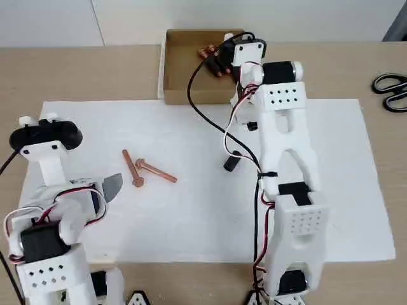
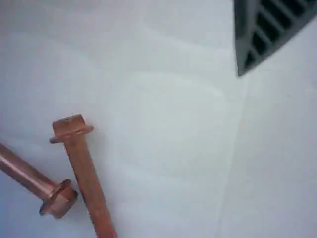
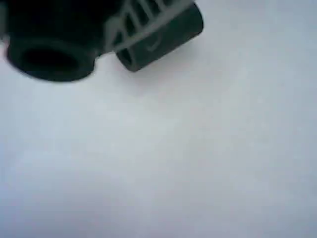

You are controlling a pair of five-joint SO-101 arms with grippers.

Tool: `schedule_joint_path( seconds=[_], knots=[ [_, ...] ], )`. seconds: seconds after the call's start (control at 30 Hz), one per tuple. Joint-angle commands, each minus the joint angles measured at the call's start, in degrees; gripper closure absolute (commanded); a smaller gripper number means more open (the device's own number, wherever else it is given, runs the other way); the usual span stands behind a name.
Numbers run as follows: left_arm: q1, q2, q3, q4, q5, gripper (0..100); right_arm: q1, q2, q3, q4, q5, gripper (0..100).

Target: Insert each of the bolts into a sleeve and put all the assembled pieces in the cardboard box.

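Observation:
Two copper bolts (image 1: 133, 169) (image 1: 156, 171) lie side by side on the white paper (image 1: 191, 210), left of centre. In the left wrist view they appear close up (image 2: 83, 168) (image 2: 34, 182), heads near each other. My left gripper (image 1: 109, 187) hangs just left of them, open and holding nothing, with one ribbed grey finger (image 2: 265, 32). One black sleeve lies on the paper beside the right arm. The right wrist view has two black sleeves (image 3: 49, 54) (image 3: 185, 25) close by. My right gripper (image 1: 222, 57) is over the paper, holding a black sleeve, in front of the cardboard box (image 1: 173, 70) with copper-and-black assembled pieces (image 1: 208, 56).
Scissors (image 1: 390, 89) lie on the wooden table at the far right. A black cable (image 1: 210, 121) runs from the box across the paper. The right arm's white body (image 1: 286, 140) spans the paper's right half.

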Motion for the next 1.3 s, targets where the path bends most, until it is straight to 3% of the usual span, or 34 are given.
schedule_joint_path(
  seconds=[0.0, 0.4, 0.5, 0.67, 0.77, 0.87, 1.13, 1.27],
  knots=[
    [-0.1, 0.6, -1.7, -2.5, -0.4, 68, 1.6, -4.3, -2.3, 1.2, 0.1, 99.5],
    [0.2, 24.0, -11.3, -2.1, 0.1, 68, 4.2, -11.9, 11.6, 1.1, 0.1, 99.5],
    [1.0, 27.6, -13.7, -2.2, 3.7, 68, 4.1, -15.6, 15.2, 1.0, 0.1, 99.5],
    [10.8, 29.5, -14.9, -2.1, 10.8, 68, 4.3, -18.9, 18.0, 0.7, 0.1, 99.4],
    [16.0, 29.8, -14.8, -2.7, 11.4, 68, 4.3, -19.8, 18.9, 0.8, 0.1, 99.4],
    [19.3, 29.8, -12.8, -6.4, 12.3, 68, 4.3, -20.5, 20.1, 0.8, 0.1, 99.4],
    [19.9, 29.9, 0.4, -25.3, 28.3, 68, 4.3, -21.6, 22.3, 0.7, 0.1, 99.4],
    [21.4, 29.5, 6.5, -31.6, 29.8, 68, 4.3, -21.6, 22.3, 0.7, 0.1, 99.4]
  ],
)
